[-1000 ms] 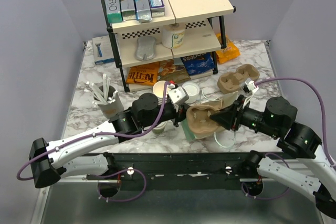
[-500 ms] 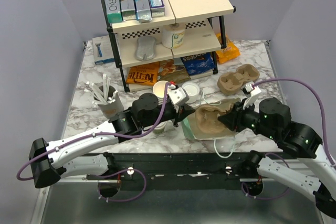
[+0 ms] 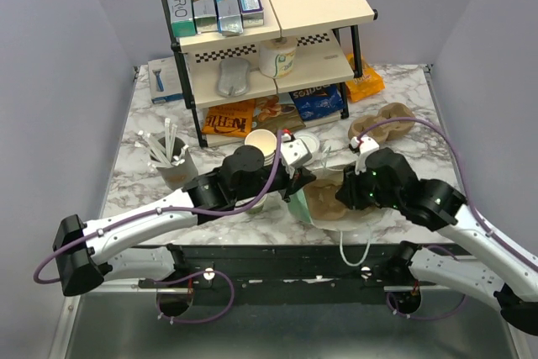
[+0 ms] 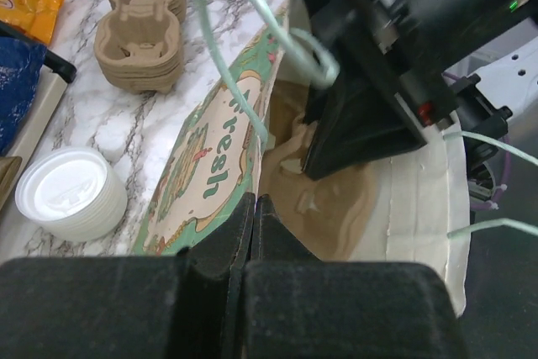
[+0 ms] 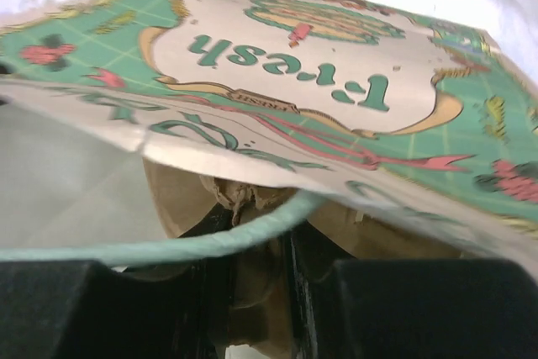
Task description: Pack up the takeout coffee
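Observation:
The takeout coffee (image 3: 277, 59), a cream cup with greenish print, stands on the rack's middle shelf, far from both grippers. My left gripper (image 3: 296, 181) is shut on the upper edge of the green "Fresh" paper bag (image 3: 313, 208), holding its mouth open; the bag edge also shows between the jaws in the left wrist view (image 4: 255, 206). My right gripper (image 3: 340, 195) reaches into the bag, slightly open around a brown cardboard cup carrier (image 4: 336, 199). In the right wrist view the carrier (image 5: 261, 266) sits between the fingers, under the bag's printed side (image 5: 319, 81).
A stack of lidless cups (image 3: 261, 142) and a stack of white lids (image 4: 67, 195) stand just behind the left gripper. A pile of spare carriers (image 3: 382, 121) lies back right. A cup of stirrers (image 3: 172, 161) stands left. The black rack (image 3: 269, 39) fills the back.
My right gripper has moved down and pushed the carrier into the bag. My left gripper has shifted slightly right, still holding the bag's edge.

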You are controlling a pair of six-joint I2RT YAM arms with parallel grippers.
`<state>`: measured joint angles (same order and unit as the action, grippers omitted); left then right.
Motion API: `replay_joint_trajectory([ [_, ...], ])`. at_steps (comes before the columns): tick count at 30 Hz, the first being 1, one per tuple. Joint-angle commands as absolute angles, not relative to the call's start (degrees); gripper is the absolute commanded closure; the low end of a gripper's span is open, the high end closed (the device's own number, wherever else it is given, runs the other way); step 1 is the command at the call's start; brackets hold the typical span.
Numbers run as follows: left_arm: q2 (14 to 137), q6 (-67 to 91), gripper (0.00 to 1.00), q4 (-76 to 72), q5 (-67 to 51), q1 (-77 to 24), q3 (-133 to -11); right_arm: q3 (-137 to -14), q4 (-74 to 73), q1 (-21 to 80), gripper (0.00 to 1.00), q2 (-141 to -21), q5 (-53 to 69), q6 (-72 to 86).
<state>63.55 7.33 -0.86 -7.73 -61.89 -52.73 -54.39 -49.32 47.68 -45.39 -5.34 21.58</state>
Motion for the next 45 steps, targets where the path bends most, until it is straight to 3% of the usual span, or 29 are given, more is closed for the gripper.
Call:
replay_joint_trajectory([
  [1, 64.5, 6.5, 1.00, -0.8, -9.6, -61.8, -55.5, -52.1, -46.3, 47.7, 0.65, -47.3, -8.0, 22.2],
  [5, 65.0, 7.1, 1.00, -1.7, -10.1, -61.8, -55.6, -46.4, -39.8, 47.8, 0.61, -47.6, -11.8, 22.9],
  [9, 66.2, 8.3, 1.00, -0.6, -10.0, -61.9, -56.9, -42.5, -32.4, 47.8, 0.41, -47.6, -12.1, 22.2],
  [10, 66.4, 8.3, 1.00, -0.1, -10.0, -61.9, -57.2, -42.5, -32.5, 47.9, 0.31, -47.7, -12.2, 22.2],
  [19, 67.5, 9.0, 1.00, -0.1, -7.6, -61.9, -57.4, -48.0, -38.2, 47.9, 0.13, -43.1, -9.2, 20.8],
  [26, 68.5, 9.7, 1.00, 2.0, -5.0, -61.8, -58.5, -50.8, -43.4, 47.8, 0.10, -41.7, -12.1, 22.1],
  [31, 68.2, 11.0, 1.00, 0.3, -3.9, -61.8, -57.6, -48.4, -42.4, 47.8, 0.00, -41.3, -11.8, 21.5],
  [37, 64.4, 6.2, 1.00, -17.6, -0.6, -62.0, -46.9, -43.7, -42.1, 47.8, 0.00, -38.2, -13.9, 24.2],
  [45, 65.1, -3.7, 1.00, -20.2, 3.0, -67.1, -46.1, -41.8, -37.8, 47.8, 0.00, -29.5, -19.2, 30.9],
])
